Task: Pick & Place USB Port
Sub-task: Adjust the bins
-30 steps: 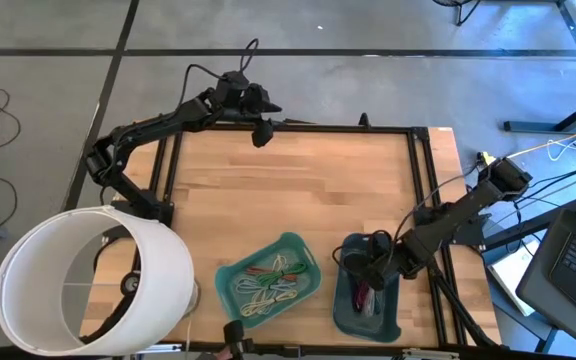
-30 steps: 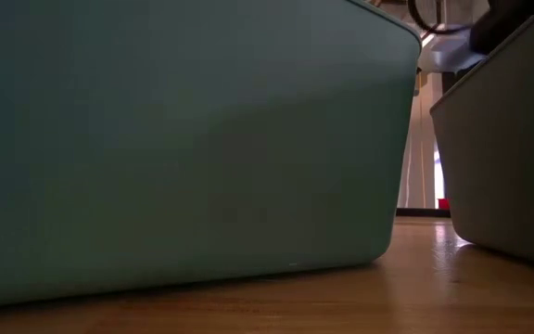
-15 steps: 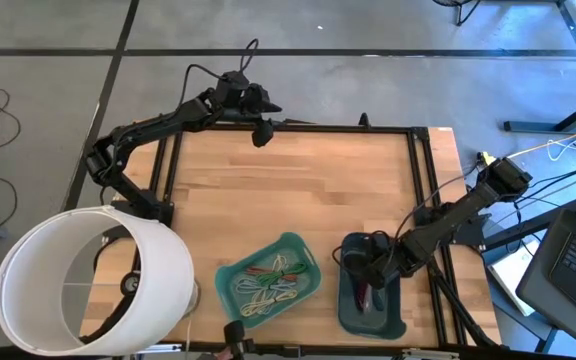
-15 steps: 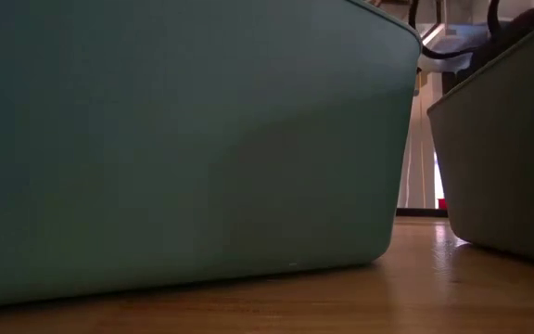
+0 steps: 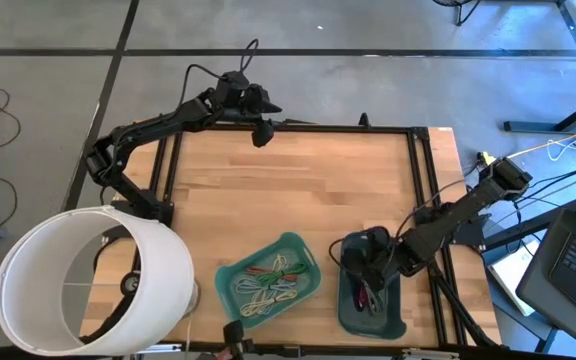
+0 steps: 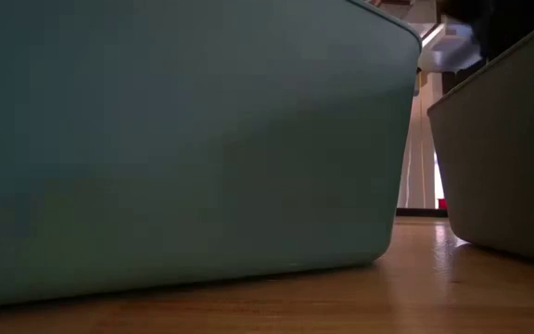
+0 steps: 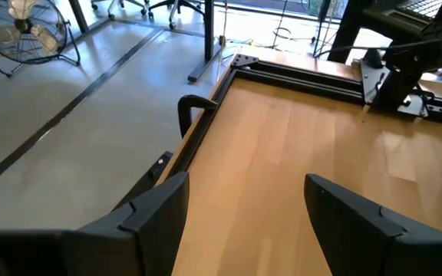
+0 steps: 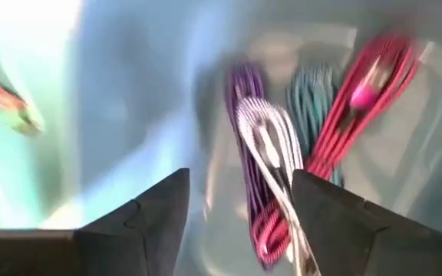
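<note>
A dark blue bin (image 5: 393,318) at the table's near right holds coiled cables: purple (image 8: 245,115), white (image 8: 271,146), teal (image 8: 313,107) and pink (image 8: 367,100). A teal tray (image 5: 298,243) to its left holds more cables (image 5: 268,280). My right gripper (image 5: 361,275) hangs over the blue bin, open and empty, its fingers (image 8: 159,203) above the cables. My left gripper (image 5: 261,135) waits open at the table's far edge and also shows in the left wrist view (image 7: 244,184).
A large white cylinder (image 5: 98,280) stands off the table's near left corner. A black frame rail (image 5: 423,180) runs along the right edge. In the low view the teal tray's wall (image 6: 184,139) and the blue bin's wall (image 6: 508,158) fill the picture. Bare wood lies between the arms.
My right gripper has shifted a little over the blue bin. The bin's near end has slid slightly toward the table's right edge.
</note>
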